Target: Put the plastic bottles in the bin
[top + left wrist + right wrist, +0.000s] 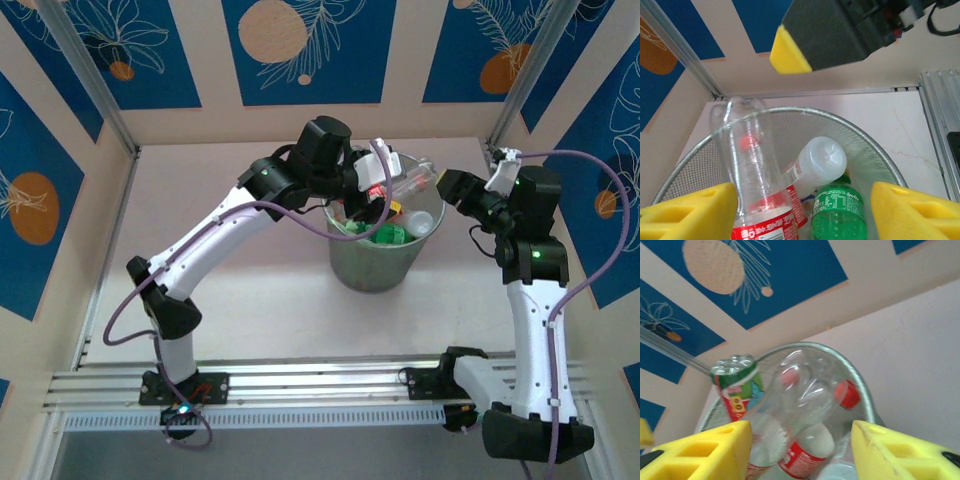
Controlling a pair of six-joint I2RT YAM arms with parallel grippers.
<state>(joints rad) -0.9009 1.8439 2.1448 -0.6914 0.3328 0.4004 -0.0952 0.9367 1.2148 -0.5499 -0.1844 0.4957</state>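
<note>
Several plastic bottles [817, 162] sit in the mesh-walled bin [875, 150]. A green bottle [840, 215] lies low, with an upturned one just beside it. A clear bottle [752, 165] stands slanted, its upper end above the rim. The left gripper [802, 215] hangs over the bin mouth with its jaws apart, straddling the clear bottle without clamping it; this reads as a drop position. The right gripper [800, 455] is near the bin's right rim, jaws apart and holding nothing. It is angled inward, probably to nudge the protruding bottle down.

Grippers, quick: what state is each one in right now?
Left gripper: open, gripping nothing.
Right gripper: open, gripping nothing.
</note>
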